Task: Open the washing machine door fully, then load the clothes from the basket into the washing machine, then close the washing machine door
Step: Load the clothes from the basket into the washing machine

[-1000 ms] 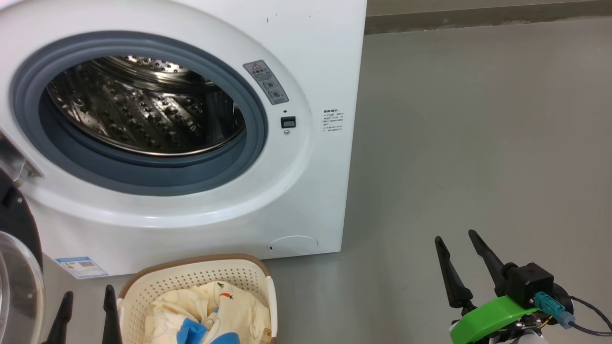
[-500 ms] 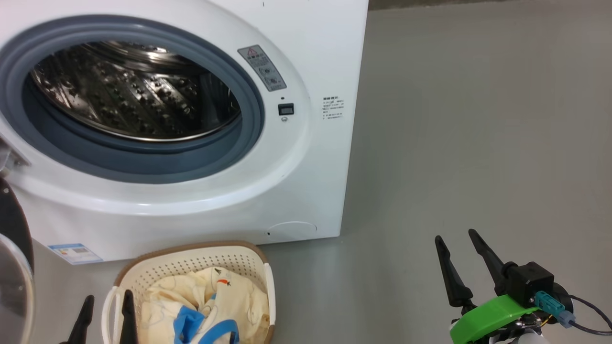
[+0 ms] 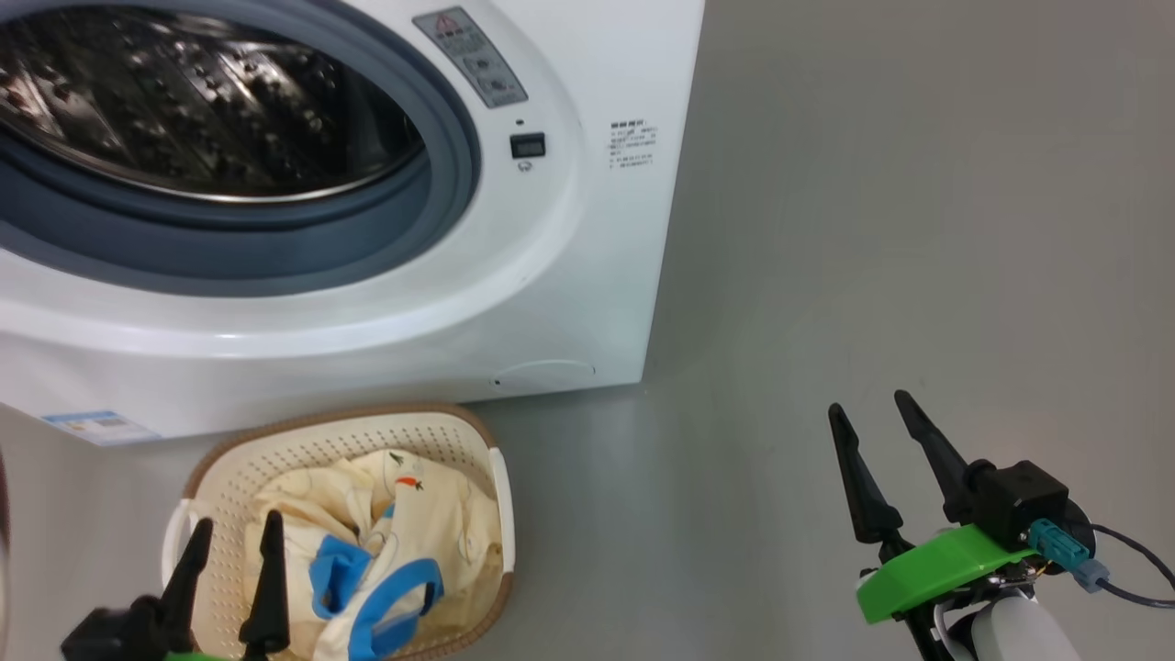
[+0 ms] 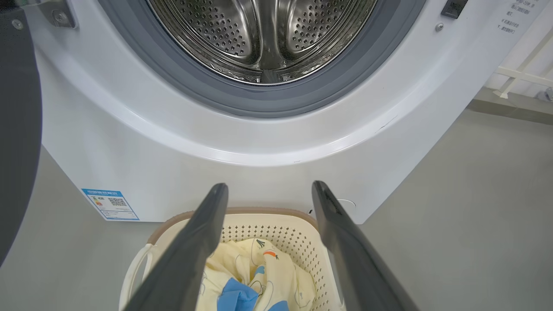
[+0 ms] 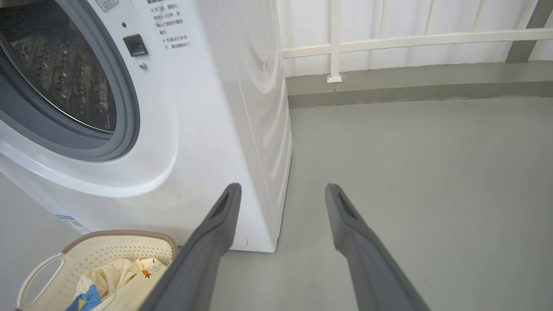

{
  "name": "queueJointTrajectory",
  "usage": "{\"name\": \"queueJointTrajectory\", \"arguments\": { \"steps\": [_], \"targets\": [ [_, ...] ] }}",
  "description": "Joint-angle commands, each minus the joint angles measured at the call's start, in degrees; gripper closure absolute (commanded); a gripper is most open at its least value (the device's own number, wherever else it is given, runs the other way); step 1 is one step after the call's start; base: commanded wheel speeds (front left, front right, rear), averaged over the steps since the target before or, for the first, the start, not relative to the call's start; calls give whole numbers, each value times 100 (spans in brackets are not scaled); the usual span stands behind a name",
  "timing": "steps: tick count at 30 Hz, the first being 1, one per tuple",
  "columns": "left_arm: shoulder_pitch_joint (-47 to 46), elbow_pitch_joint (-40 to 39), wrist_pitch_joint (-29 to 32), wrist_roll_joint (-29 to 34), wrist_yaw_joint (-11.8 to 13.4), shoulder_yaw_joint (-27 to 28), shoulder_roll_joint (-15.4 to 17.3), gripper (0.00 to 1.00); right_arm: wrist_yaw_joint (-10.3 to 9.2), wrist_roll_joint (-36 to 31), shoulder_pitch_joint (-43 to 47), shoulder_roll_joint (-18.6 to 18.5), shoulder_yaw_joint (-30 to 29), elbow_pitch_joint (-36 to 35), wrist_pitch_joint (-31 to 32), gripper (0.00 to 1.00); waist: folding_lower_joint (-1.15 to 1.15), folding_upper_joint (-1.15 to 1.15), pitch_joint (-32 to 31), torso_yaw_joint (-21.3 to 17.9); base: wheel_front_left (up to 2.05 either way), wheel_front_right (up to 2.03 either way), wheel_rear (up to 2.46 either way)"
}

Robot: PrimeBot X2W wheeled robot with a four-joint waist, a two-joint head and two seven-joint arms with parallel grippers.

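As the head camera tips downward and the washing machine (image 3: pixel 569 275) slides up the head view, the left gripper (image 3: pixel 237 521) has come from beside the basket (image 3: pixel 340 424) to hang over its left half. Its fingers are spread and empty, aimed at the washing machine's lower front, above the clothes (image 3: pixel 404 514). The washing machine door (image 4: pixel 17 129) stands swung wide at the left of the left wrist view, so the opening step looks done and the first pick seems about to begin. The right gripper (image 3: pixel 867 404) waits over the bare grey floor (image 3: pixel 872 229), jaws parted, holding nothing. The clothes lie crumpled in the basket, soft cream fabric with bright blue trim (image 3: pixel 367 588). The basket is rigid perforated plastic with a brown woven-look rim. The drum (image 4: pixel 259 34) is glossy holed steel inside a smooth grey-blue seal (image 3: pixel 275 266).
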Motion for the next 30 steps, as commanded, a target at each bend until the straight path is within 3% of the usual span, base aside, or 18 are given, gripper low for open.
{"name": "queueJointTrajectory", "arguments": {
  "steps": [1,20,30],
  "targets": [
    [-233,-32,-29,-56,-18,121,173,0,17,17,-146,6,151,-156,-44,0,0,0,316,-71,0,0,0],
    [-1888,1095,-29,-1107,-18,-1262,1118,0,17,75,-642,6,197,-471,-44,0,0,0,2103,-400,0,0,0],
    [-2475,1555,-29,-1502,-18,-1795,1454,0,17,143,-747,6,201,-592,-44,0,0,0,2659,-550,0,0,0]
  ]
}}
